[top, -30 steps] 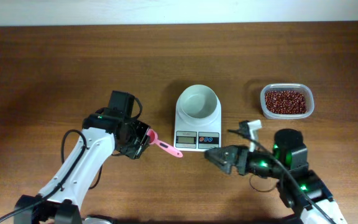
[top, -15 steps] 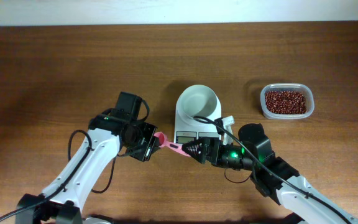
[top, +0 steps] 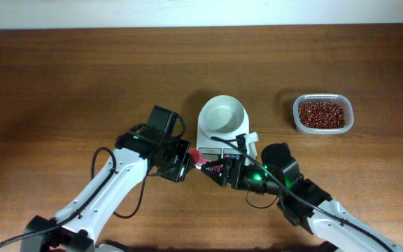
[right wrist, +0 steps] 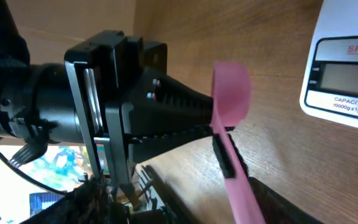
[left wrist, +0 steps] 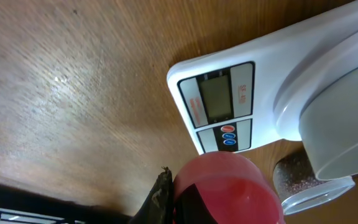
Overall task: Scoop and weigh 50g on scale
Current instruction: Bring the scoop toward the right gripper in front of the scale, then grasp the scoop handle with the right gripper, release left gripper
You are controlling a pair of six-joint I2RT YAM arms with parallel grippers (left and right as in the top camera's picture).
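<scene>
The white scale (top: 222,114) stands at the table's middle with its round bowl empty; its display (left wrist: 216,99) faces me. The 50g are red-brown beans (top: 320,113), still heaped in a clear tub at the right. My left gripper (top: 185,159) is shut on a pink scoop (top: 196,154) just in front of the scale. The scoop's bowl (left wrist: 229,186) fills the lower left wrist view. My right gripper (top: 210,168) meets it from the right. Its jaws stand either side of the scoop's handle (right wrist: 238,186), one fingertip (right wrist: 224,154) against it.
The clear tub (top: 349,115) sits right of the scale, also glimpsed past the scale's bowl as a tub (left wrist: 309,186). Both arms meet low in front of the scale. Bare wood lies to the left and far side.
The left gripper carried the pink scoop right, up to the scale's front. The right gripper swung left to the scoop's handle, and its jaws have narrowed around it.
</scene>
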